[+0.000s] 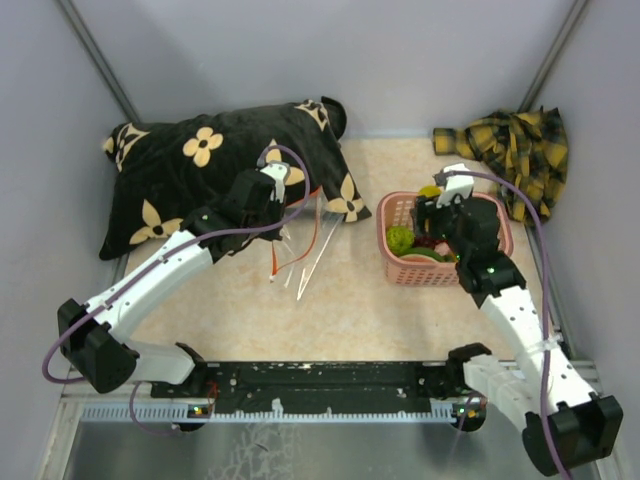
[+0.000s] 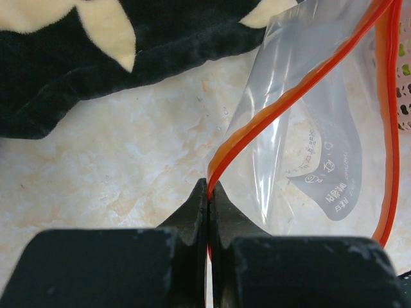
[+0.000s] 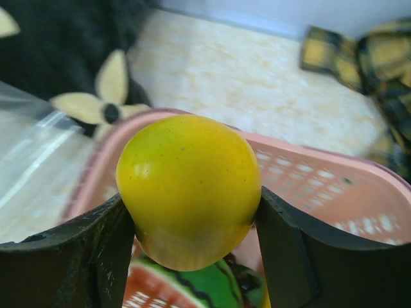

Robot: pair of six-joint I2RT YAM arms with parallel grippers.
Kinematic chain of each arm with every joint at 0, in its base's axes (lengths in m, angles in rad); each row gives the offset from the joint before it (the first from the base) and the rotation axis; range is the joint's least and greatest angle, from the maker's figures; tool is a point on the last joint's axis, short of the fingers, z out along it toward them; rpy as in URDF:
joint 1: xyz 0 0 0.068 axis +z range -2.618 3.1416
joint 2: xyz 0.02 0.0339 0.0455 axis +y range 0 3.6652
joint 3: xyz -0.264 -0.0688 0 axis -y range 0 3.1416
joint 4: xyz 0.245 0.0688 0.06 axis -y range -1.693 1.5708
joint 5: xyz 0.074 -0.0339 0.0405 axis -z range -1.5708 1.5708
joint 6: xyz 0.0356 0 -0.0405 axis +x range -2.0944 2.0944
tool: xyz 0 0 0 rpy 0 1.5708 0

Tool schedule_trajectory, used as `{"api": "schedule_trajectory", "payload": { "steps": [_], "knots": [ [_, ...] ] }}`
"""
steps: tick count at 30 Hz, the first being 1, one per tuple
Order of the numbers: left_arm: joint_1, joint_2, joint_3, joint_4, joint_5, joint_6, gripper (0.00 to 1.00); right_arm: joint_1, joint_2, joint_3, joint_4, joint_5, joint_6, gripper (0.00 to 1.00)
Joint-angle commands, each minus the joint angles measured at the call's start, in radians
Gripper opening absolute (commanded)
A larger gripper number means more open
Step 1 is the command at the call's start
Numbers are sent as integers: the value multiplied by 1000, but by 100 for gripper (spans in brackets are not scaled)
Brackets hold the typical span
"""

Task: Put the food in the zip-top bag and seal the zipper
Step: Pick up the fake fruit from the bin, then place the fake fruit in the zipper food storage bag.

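Left claw [image 2: 209, 192] pinches the zipper [image 2: 290, 96], pillow [image 2: 96, 51] right beside it; right claw [image 3: 192, 221] squeezes the mango [image 3: 189, 173] over the basket [image 3: 334, 186] rim.

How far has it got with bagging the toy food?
Early days. Nothing looks bagged yet: the clear bag appears empty. In hand: the left claw pinches the zipper edge, and the right claw grips the yellow fruit over the pink basket. Left: drop it in, fetch the green pieces, then seal.
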Motion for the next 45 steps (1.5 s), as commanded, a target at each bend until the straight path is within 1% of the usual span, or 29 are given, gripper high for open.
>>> {"api": "schedule_trajectory", "payload": {
  "steps": [1,6,11,16,20,23,25,33,37,40,45],
  "knots": [
    [2,-3,-2,23,32,-7,0,139,-31,75,50,-10,79,28],
    [2,-10,-6,28,32,-15,0,281,-9,110,134,-4,150,27],
    [2,-11,-7,29,39,-23,0,437,49,116,288,-35,199,27],
    [7,-11,-7,29,52,-32,0,582,110,84,490,-35,203,27],
    [10,-12,-6,29,63,-36,0,643,142,36,671,-58,214,27],
    [13,-11,-6,29,78,-42,0,659,162,-3,801,-79,247,26],
    [18,-12,-4,30,94,-45,0,663,184,-15,851,-95,256,27],
    [31,-17,-7,35,142,-56,0,667,281,-42,929,-94,266,27],
    [36,-21,-8,38,160,-58,0,667,322,-41,896,-74,243,28],
    [39,-21,-8,41,170,-58,0,667,350,-35,867,-80,244,30],
    [42,-20,-10,41,184,-62,0,667,374,-33,799,-46,240,35]
  ]
}}
